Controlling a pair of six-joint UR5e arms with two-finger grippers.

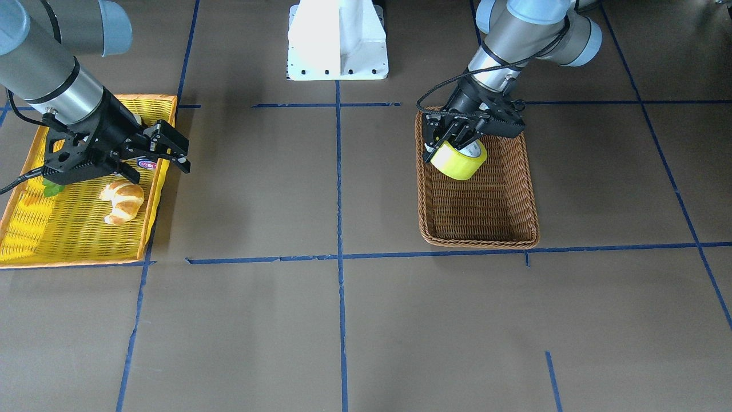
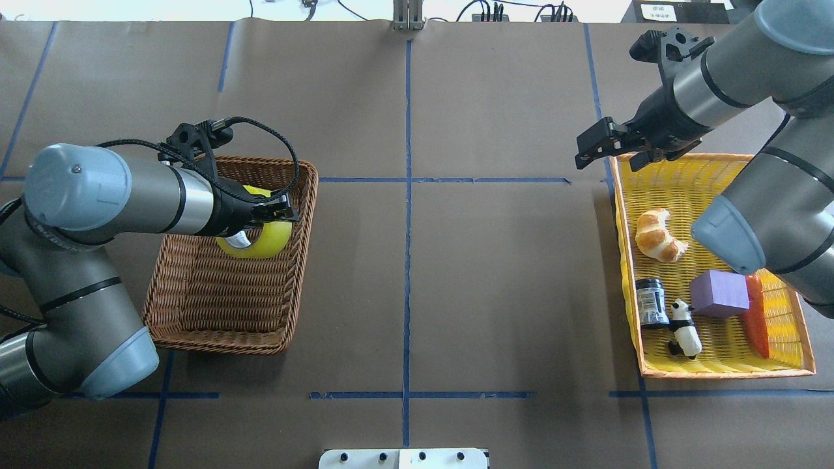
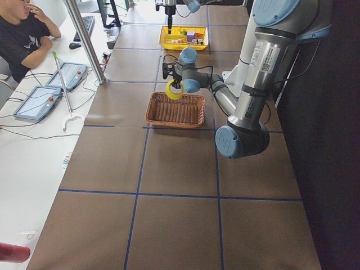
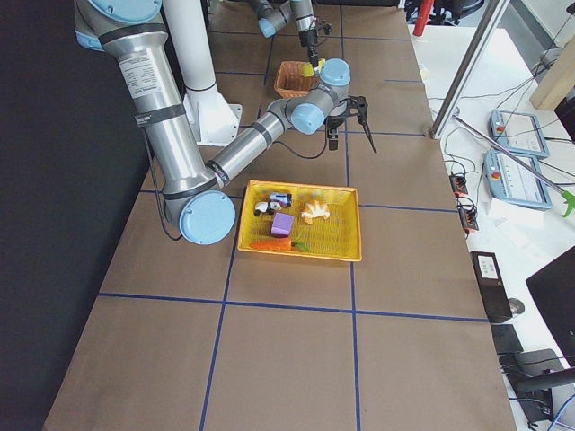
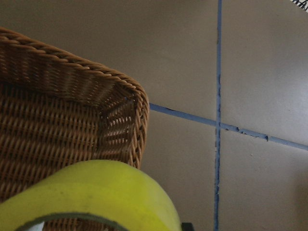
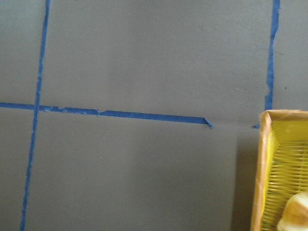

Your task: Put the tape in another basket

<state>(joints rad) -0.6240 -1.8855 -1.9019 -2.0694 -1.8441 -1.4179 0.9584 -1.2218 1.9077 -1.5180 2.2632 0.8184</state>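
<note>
Glossy translucent-yellow tape roll (image 5: 101,192), white-cored, hangs tilted over the woven brown wicker basket (image 1: 486,212), pinched by the left gripper (image 1: 454,143); right gripper (image 1: 176,151) gapes empty above the yellow basket (image 1: 34,229)

No lettering can be read; the arm label (image 3: 260,54) and jar label (image 2: 648,304) are too blurred.
</note>
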